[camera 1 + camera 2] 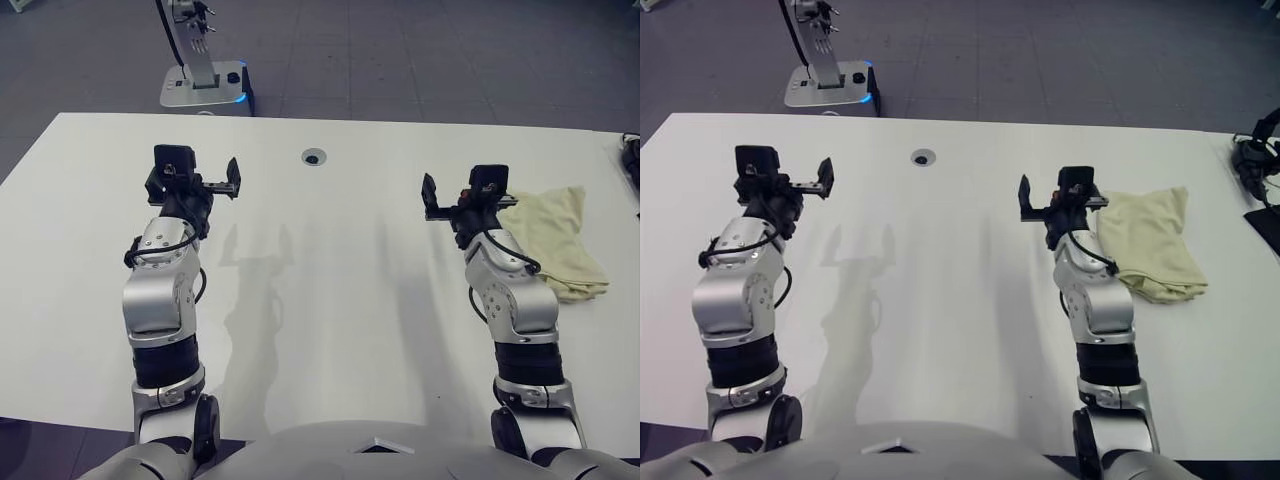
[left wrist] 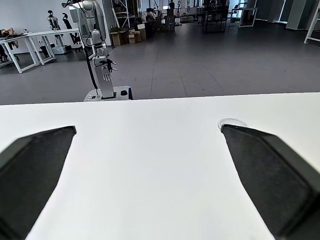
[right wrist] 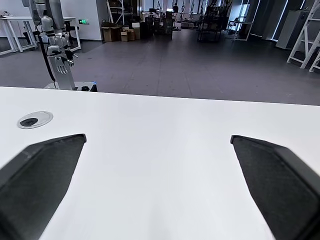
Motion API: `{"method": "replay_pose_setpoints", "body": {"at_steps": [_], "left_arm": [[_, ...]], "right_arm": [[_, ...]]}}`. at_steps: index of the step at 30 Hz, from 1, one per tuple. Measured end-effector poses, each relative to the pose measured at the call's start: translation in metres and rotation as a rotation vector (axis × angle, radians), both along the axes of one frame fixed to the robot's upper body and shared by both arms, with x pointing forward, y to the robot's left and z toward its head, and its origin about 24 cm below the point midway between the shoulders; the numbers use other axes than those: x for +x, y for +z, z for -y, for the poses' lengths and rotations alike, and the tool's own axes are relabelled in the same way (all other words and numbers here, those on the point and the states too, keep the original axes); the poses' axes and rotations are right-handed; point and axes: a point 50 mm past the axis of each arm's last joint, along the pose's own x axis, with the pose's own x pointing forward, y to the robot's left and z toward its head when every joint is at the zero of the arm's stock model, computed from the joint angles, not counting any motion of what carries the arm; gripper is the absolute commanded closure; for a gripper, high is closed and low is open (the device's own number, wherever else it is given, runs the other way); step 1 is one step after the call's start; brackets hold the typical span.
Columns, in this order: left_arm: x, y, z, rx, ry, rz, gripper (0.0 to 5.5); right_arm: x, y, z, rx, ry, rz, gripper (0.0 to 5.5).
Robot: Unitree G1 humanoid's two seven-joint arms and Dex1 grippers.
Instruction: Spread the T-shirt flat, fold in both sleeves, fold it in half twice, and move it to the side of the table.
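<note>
Looking down from my head, my left gripper [image 1: 195, 182] and right gripper [image 1: 468, 203] hover over the white table [image 1: 330, 320], both empty. The folded T-shirt [image 1: 558, 243] lies at the table's right side, just beside my right arm.

In my left wrist view, the fingers [image 2: 35, 175] stand wide apart over bare table, with a cable hole [image 2: 231, 122] near one tip.

My right wrist view is alike: fingers [image 3: 280, 185] spread wide, nothing between them.
</note>
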Motion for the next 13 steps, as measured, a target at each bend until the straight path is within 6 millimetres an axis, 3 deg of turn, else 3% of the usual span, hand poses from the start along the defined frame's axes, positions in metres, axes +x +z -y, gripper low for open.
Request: {"method": "replay_pose_setpoints", "body": {"at_steps": [13], "left_arm": [[0.001,-0.0011,0.0077,0.004,-0.019,-0.002,0.1]], "right_arm": [[-0.0009,0.001,0.0016,-0.065,-0.002,-0.009,0.12]]}}
